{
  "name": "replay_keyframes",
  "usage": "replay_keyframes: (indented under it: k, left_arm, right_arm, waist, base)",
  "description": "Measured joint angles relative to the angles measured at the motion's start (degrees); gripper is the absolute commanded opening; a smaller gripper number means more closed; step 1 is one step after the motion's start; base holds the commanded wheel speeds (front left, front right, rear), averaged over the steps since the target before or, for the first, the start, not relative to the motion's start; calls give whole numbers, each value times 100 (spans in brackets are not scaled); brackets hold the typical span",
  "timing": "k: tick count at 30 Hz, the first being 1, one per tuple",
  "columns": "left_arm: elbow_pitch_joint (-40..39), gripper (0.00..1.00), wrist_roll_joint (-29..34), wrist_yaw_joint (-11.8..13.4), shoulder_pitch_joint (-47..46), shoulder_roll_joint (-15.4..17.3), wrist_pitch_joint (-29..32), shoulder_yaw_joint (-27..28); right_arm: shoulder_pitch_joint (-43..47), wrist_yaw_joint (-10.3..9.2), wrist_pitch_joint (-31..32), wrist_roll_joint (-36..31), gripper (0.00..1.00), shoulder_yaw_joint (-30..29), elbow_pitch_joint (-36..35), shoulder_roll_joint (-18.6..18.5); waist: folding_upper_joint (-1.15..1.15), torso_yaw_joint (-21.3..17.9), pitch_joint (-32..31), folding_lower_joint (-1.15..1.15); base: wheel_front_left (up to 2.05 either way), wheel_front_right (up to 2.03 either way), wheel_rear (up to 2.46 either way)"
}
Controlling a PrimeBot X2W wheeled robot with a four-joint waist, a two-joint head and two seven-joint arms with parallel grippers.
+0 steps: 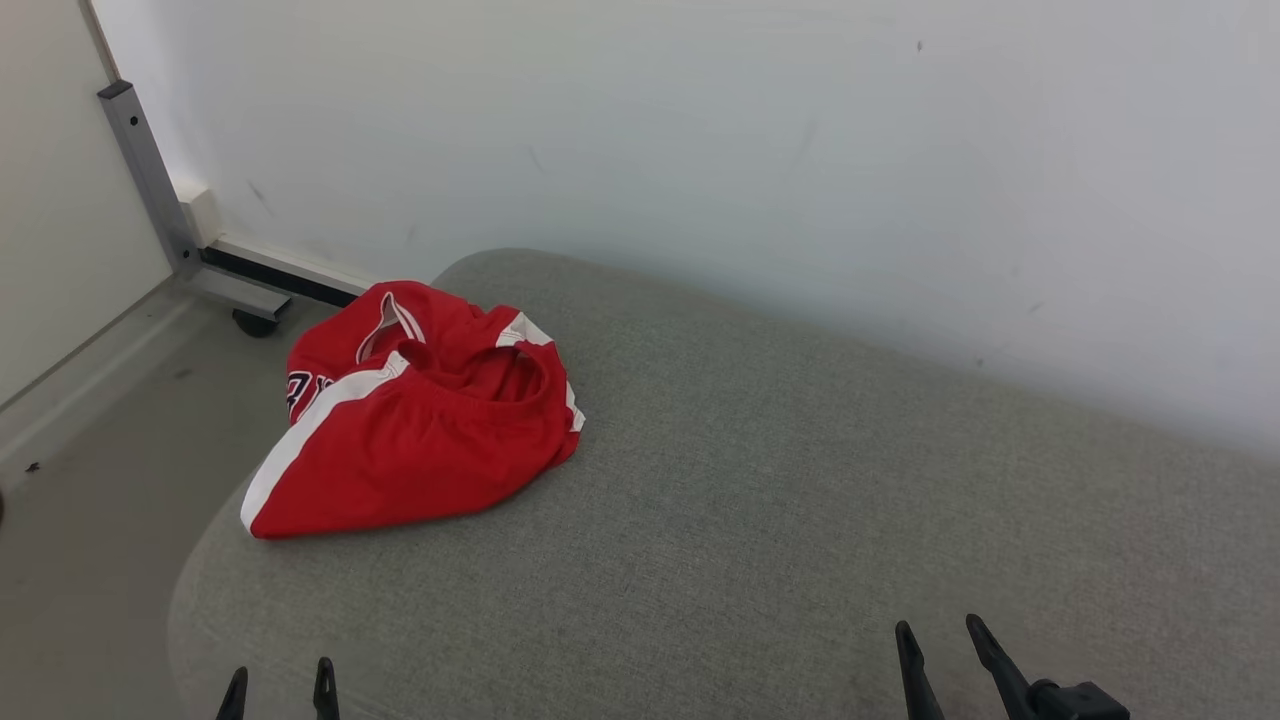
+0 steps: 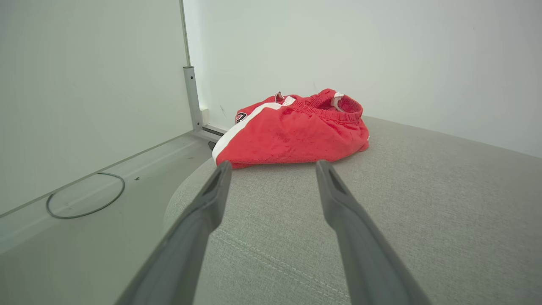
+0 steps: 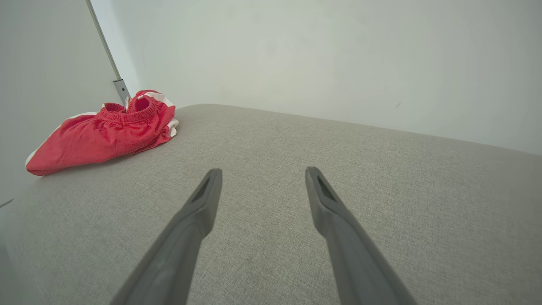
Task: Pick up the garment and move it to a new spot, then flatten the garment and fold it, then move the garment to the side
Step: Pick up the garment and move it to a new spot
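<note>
The red garment [image 1: 420,440], a pair of shorts with white side stripes and an elastic waistband, lies crumpled at the far-left corner of the grey cushion [image 1: 800,500]. Its left edge sits right at the cushion's rounded rim, possibly hanging slightly over it. The waistband gapes upward and the layers are bunched, so nothing is flat yet.

Beyond it to the left are the floor [image 1: 100,480] and a metal frame leg [image 1: 150,180] on a caster against the wall [image 1: 800,150].

The left gripper [image 1: 280,675] is at the near-left edge, its 2 fingers [image 2: 338,199] spread wide and holding nothing; in its wrist view they point straight at the garment, well apart from it. The right gripper [image 1: 940,625] is at the near right, fingers [image 3: 326,203] equally wide and empty, aimed at bare cushion.

The pick-up has likely not begun. The main risk is the edge: a low, pushing approach from the near side could shove the cloth off the corner onto the floor. Closing too shallowly may catch only 1 layer, so the shorts trail and snag; closing too deep may pinch the cushion cover.
</note>
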Motion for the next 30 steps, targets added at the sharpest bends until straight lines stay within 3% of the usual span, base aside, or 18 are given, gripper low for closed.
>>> replay_keyframes:
  k: [12, 18, 24, 30]
  left_arm:
    - [-111, 100, -51, 23, 104, -32, 0, 174]
    - [335, 100, -268, -42, -18, -24, 1, 198]
    - [1023, 100, -555, -185, -923, 337, 593, -46]
    - [1449, 100, -1252, -194, -2003, 573, 1270, -64]
  right_arm:
    - [-190, 0, -9, 25, 100, 167, 80, 0]
    - [-141, 0, -10, 92, 100, 209, 93, 0]
    - [65, 0, -10, 102, 100, 219, 24, -1]
    - [97, 0, 24, -88, 100, 343, -89, 1]
  waist:
    - [0, 164, 179, 0]
    - [0, 136, 154, 0]
    - [0, 93, 120, 0]
    - [0, -79, 171, 0]
  base:
    - [0, 0, 0]
    - [0, 0, 0]
    - [0, 0, 0]
    - [0, 0, 0]
